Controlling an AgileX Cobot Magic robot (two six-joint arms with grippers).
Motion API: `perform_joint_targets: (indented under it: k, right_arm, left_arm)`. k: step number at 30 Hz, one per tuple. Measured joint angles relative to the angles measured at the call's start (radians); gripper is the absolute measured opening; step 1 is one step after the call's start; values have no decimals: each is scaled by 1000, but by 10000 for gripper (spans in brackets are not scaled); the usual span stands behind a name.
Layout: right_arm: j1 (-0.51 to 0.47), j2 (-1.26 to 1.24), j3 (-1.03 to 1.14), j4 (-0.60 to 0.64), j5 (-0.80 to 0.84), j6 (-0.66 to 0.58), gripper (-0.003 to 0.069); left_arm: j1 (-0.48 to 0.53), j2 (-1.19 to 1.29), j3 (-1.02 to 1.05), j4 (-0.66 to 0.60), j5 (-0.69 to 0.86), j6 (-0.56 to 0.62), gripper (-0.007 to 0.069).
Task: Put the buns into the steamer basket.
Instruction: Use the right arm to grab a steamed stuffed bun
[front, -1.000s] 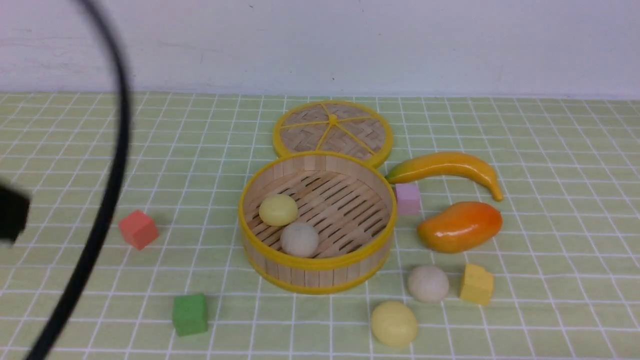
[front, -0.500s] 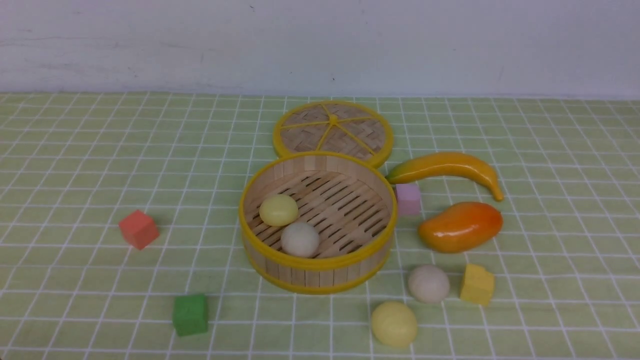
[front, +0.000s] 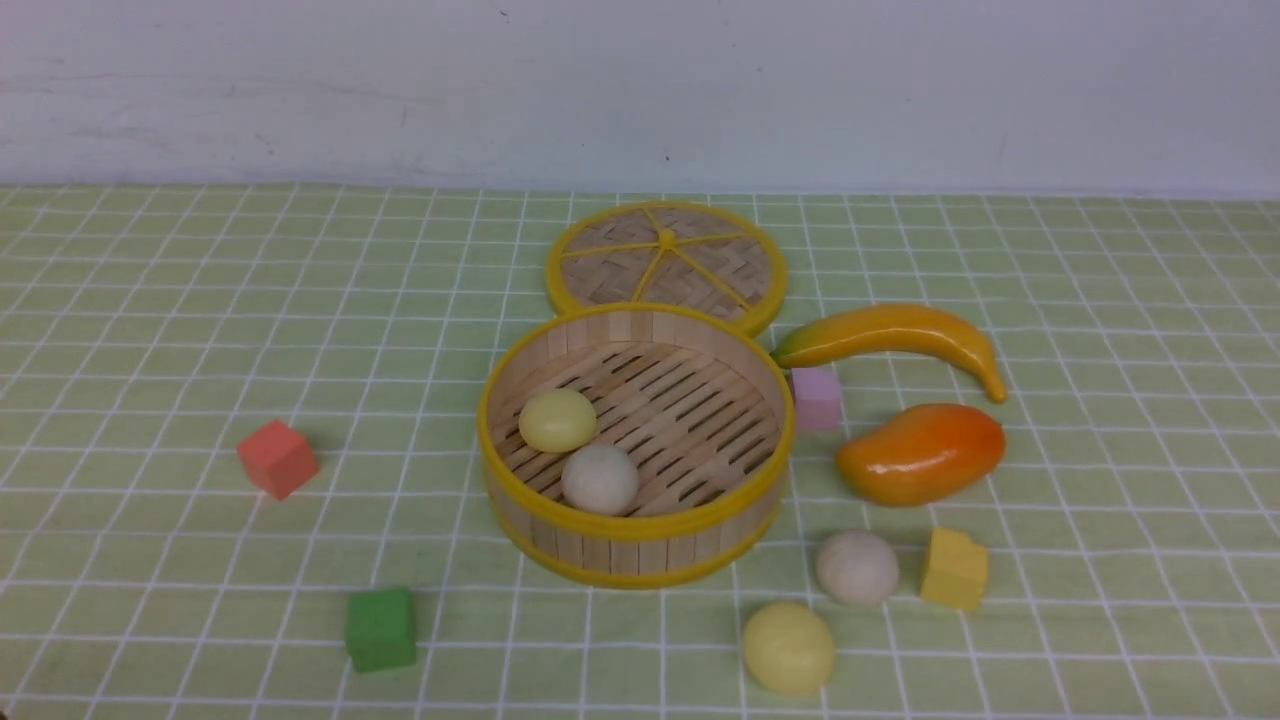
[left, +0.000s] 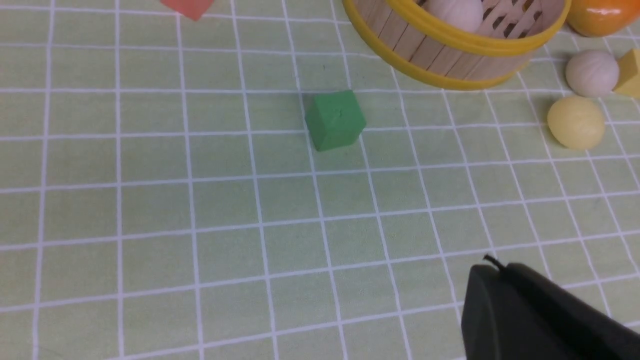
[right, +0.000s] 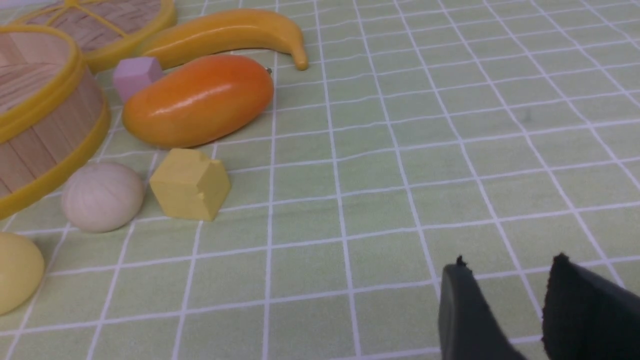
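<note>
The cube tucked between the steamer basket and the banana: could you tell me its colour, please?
The cube is pale lilac; the right wrist view shows it best.

The desk (front: 200, 300) wears a pale green cloth with a white grid. The steamer basket (front: 620, 552) stands at its middle, and the flat woven lid (front: 665, 262) lies just behind, possibly touching it. To the right lie a banana (front: 890, 335), a mango (front: 920, 452) and a pink cube (front: 816, 397) beside the basket wall. Nearer the front sit an off-white bun (front: 856, 567), a yellow cube (front: 953, 568) and a pale yellow bun (front: 788, 647). A red cube (front: 277, 458) and a green cube (front: 380, 628) lie to the left, well apart.
</note>
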Motion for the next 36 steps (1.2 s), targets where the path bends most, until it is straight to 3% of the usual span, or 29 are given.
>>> perform_joint_targets:
  k: [7, 14, 19, 27, 36]
  right_arm:
    - [0, 0, 0, 0, 0, 0, 241]
    - [0, 0, 0, 0, 0, 0, 241]
    - [0, 0, 0, 0, 0, 0, 241]
    - [0, 0, 0, 0, 0, 0, 241]
    - [0, 0, 0, 0, 0, 0, 241]
  left_arm:
    - [9, -40, 43, 17, -110, 0, -13]
    - [193, -335, 250, 67, -370, -2, -13]
    - [278, -427, 425, 95, -418, -4, -13]
    - [291, -427, 645, 115, -590, -4, -13]
    - [291, -427, 699, 115, -620, -4, -8]
